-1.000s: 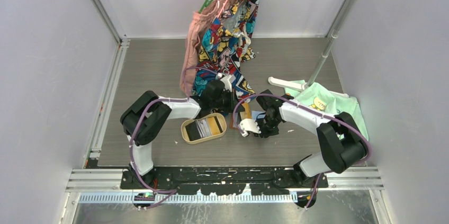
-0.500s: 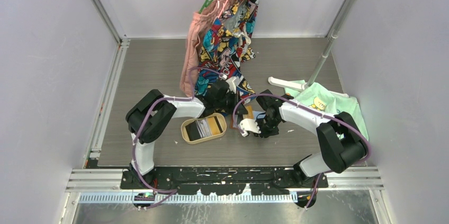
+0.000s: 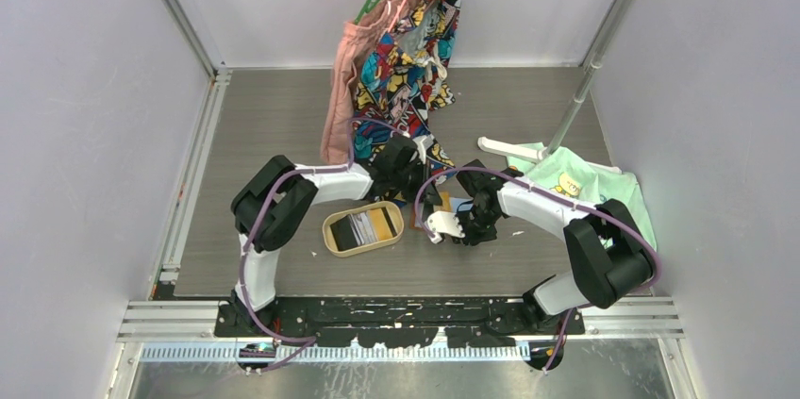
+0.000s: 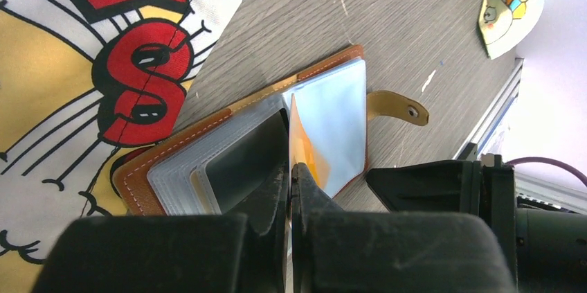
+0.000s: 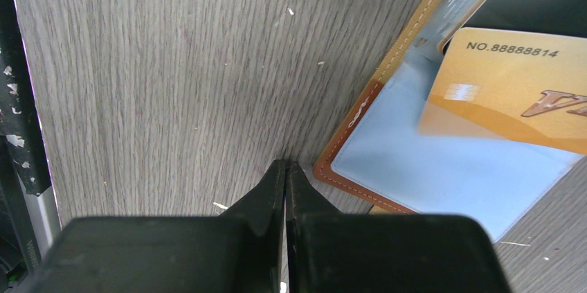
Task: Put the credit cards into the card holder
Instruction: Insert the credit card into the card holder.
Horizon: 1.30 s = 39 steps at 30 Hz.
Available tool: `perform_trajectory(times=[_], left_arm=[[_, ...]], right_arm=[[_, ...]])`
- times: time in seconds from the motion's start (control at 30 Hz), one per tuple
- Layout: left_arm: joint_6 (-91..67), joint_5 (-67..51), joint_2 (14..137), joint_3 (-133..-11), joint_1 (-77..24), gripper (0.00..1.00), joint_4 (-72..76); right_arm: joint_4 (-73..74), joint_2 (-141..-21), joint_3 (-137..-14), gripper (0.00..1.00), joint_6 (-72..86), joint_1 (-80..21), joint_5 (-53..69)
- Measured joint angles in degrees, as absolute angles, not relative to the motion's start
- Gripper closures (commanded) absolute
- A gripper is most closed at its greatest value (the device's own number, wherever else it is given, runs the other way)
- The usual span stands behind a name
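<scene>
The card holder (image 4: 173, 149) lies open on the table, tan leather with clear sleeves (image 5: 415, 175), its snap strap (image 4: 398, 106) sticking out to the side. My left gripper (image 4: 290, 166) is shut on a yellow credit card (image 5: 505, 89), held edge-on with its lower edge at the sleeves. Just off the holder's corner, my right gripper (image 5: 286, 165) is shut with its tips down on the table and nothing visible between them. More credit cards, black (image 3: 345, 233), striped (image 3: 360, 226) and yellow (image 3: 382, 222), lie in the oval wooden tray (image 3: 332, 234).
A comic-print garment (image 3: 406, 59) and a pink one (image 3: 341, 88) hang from a green and a pink hanger and spill onto the table behind the holder. A pale green garment (image 3: 585, 187) and the rack's white foot (image 3: 509, 148) lie at the right.
My left gripper has lowered the yellow card slightly at the open card holder. The right arm has stayed put.
</scene>
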<state>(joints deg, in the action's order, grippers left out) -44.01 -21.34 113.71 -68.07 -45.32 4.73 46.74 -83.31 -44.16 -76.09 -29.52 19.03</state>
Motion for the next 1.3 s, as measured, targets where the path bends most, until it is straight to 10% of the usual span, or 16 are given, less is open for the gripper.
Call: perform_trajectory(times=[1.3], left_arm=[[-40.03,-34.17,125.56,-87.83,-43.53,1.0,-17.52]], right_arm=[[46.02,-83.31,-44.47,0.95,-74.83,-29.52,17.54]])
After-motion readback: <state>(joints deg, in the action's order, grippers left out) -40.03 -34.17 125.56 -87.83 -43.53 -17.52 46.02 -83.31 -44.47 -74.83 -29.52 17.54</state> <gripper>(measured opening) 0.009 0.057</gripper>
